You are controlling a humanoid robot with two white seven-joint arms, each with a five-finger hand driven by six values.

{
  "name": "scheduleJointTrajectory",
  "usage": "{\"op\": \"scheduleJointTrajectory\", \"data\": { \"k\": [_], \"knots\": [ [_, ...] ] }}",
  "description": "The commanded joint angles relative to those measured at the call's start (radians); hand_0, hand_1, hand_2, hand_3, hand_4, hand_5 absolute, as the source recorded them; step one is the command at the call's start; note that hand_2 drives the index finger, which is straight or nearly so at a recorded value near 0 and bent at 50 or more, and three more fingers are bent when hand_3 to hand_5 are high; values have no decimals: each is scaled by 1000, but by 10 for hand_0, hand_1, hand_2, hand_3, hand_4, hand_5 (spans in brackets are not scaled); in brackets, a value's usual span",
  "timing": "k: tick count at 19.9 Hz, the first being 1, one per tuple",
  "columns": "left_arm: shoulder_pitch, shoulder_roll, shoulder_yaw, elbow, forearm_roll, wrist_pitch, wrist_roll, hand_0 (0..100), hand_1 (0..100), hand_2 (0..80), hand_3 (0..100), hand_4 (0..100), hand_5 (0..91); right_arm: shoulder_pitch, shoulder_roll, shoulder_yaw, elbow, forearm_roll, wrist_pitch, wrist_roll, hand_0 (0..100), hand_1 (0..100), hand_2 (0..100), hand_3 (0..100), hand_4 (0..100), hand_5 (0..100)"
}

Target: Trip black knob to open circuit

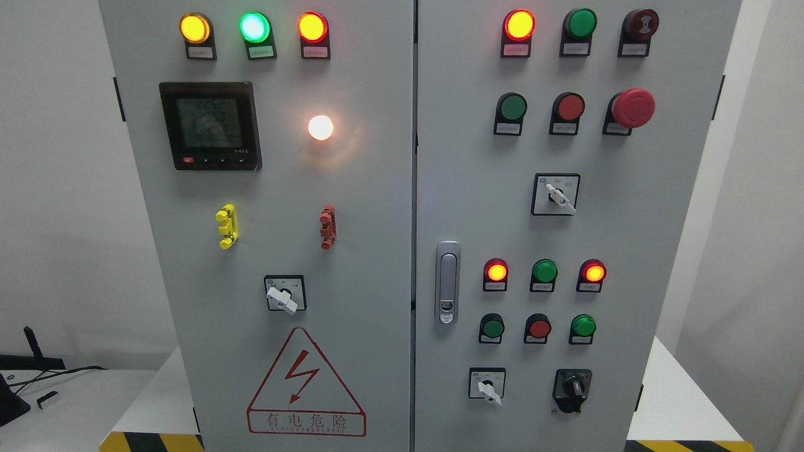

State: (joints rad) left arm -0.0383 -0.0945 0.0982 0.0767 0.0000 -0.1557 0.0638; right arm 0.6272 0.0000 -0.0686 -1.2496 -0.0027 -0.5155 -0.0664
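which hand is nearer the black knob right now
Neither can be judged: no hand or arm shows in the head view. The black knob sits untouched at the lower right of the right door.

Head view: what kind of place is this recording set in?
Probably an electrical training or test room. A grey control cabinet fills the view, carrying lit indicator lamps, a red emergency stop button, a black knob and a high-voltage warning triangle. No robot hands show.

grey cabinet [377, 251] with a black knob [572, 387], a red mushroom button [633, 107] (glossy), and a red-outlined warning triangle [306, 384].
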Motion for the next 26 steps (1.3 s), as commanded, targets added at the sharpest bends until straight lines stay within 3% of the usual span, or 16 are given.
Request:
{"op": "scheduleJointTrajectory", "data": {
  "k": [1,6,10,17,20,26],
  "knots": [
    [0,1,0,0,5,-1,1,120,389,0,0,0,0,46,6,-45,-341,-17,-93,-3,404,331,220,506,470,566],
    [0,1,0,0,5,-1,1,120,389,0,0,0,0,11,8,-77,-427,-19,-106,-1,390,369,265,568,598,716],
    [0,1,0,0,5,-1,1,120,389,0,0,0,0,-10,8,-96,-526,-22,-107,-3,358,431,277,628,724,905],
    [0,1,0,0,5,-1,1,120,389,0,0,0,0,-78,8,-99,-637,-17,-90,0,296,534,286,686,809,974],
    [0,1,0,0,5,-1,1,120,389,0,0,0,0,-150,6,-99,-649,-17,-35,0,267,590,284,757,842,978],
    [0,-1,0,0,5,-1,1,120,389,0,0,0,0,-270,3,-97,-689,39,172,-3,224,651,324,852,955,1000]
  ]
}}
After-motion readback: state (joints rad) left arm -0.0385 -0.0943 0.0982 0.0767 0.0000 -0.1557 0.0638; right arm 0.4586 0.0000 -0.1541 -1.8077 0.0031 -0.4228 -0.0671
